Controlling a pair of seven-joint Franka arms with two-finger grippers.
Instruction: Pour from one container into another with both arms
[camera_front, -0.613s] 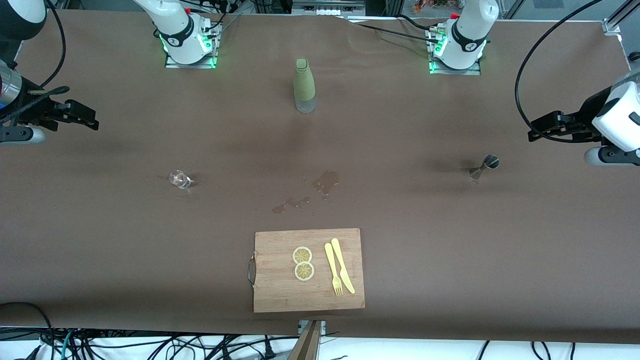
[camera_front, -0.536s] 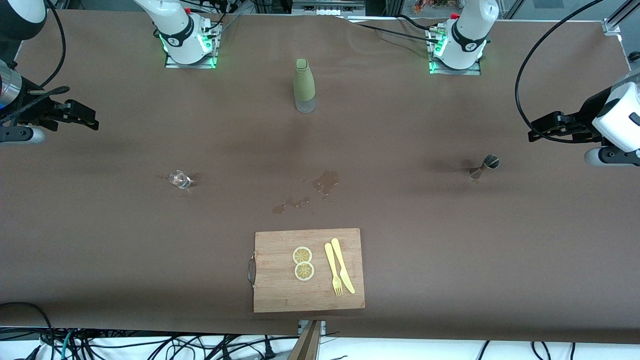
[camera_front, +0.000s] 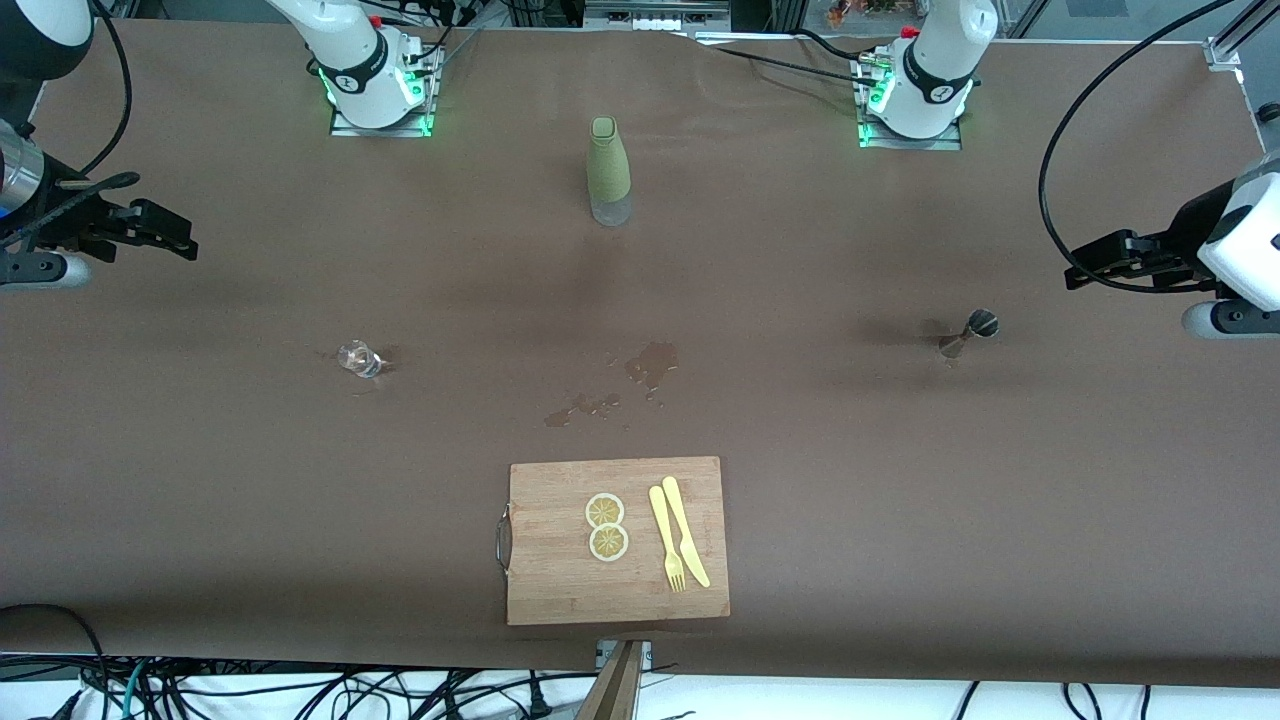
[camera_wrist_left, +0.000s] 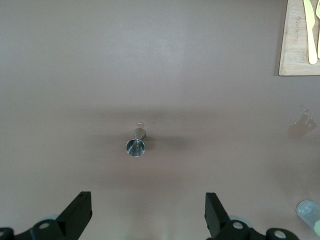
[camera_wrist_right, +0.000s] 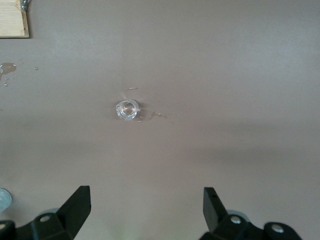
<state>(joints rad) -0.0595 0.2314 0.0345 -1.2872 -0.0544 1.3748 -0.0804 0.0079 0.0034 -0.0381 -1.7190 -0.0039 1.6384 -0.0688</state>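
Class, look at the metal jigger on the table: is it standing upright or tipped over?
Upright. The metal jigger stands on the table with its round open mouth facing up in the left wrist view; whether it holds liquid cannot be told.

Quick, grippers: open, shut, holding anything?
Left gripper: open, empty, above the metal jigger.
Right gripper: open, empty, above the small glass.

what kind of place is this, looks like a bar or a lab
Most likely a robotics lab set up as a mock bar counter: two arms bolted to a brown-covered table, loose cables along its edge, and drink props such as a metal jigger, a small glass and lemon slices on a cutting board.
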